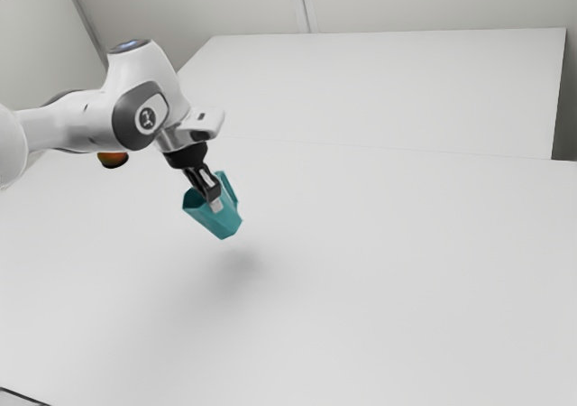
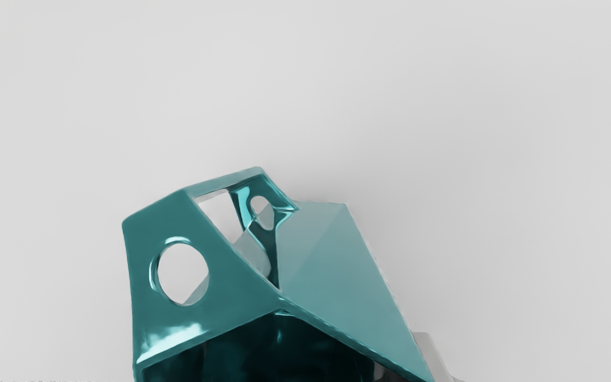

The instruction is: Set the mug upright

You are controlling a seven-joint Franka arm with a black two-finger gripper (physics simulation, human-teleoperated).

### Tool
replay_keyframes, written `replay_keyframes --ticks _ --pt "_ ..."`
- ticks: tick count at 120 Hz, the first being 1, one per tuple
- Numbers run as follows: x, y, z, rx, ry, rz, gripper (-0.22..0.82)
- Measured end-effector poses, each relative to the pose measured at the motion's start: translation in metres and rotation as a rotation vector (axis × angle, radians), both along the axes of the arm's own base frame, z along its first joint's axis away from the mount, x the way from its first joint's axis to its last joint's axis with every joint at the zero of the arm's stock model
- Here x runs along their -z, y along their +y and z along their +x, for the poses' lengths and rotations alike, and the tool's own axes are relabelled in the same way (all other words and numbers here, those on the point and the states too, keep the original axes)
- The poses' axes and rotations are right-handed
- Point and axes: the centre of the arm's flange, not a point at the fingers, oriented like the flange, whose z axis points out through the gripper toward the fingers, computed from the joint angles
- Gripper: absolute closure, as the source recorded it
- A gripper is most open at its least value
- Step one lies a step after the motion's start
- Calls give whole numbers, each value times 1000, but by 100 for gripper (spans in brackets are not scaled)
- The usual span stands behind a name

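In the exterior view my gripper is shut on the teal mug, with a pale fingertip against its side. The mug hangs tilted above the white table, its mouth toward the exterior view's upper left, its base lower and to the right, its handle on the upper right side. The wrist view has the mug with its angular handle and dark inside. There my gripper pinches the mug's wall, one grey finger outside it; the other is mostly hidden inside the mouth.
An orange-red round object lies behind the forearm in the exterior view. The white table spreads beneath the mug, whose soft shadow falls on it. A pale wall stands behind the table's far edge.
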Motion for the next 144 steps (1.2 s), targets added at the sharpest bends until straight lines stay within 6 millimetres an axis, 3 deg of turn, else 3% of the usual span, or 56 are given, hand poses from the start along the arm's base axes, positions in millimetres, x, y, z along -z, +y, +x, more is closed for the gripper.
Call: replay_keyframes --ticks 34,59,84,93,104,122,144 --pt "64 2 -1 -74 104 85 78" --pt "82 2 1 -127 136 100 77" --pt "80 5 1 -175 136 99 35" --pt "70 4 1 -190 124 95 24" --pt "43 1 4 -211 93 76 16" --pt "-36 -5 35 -237 13 25 8" --pt "-105 -3 80 -254 -56 -6 3"
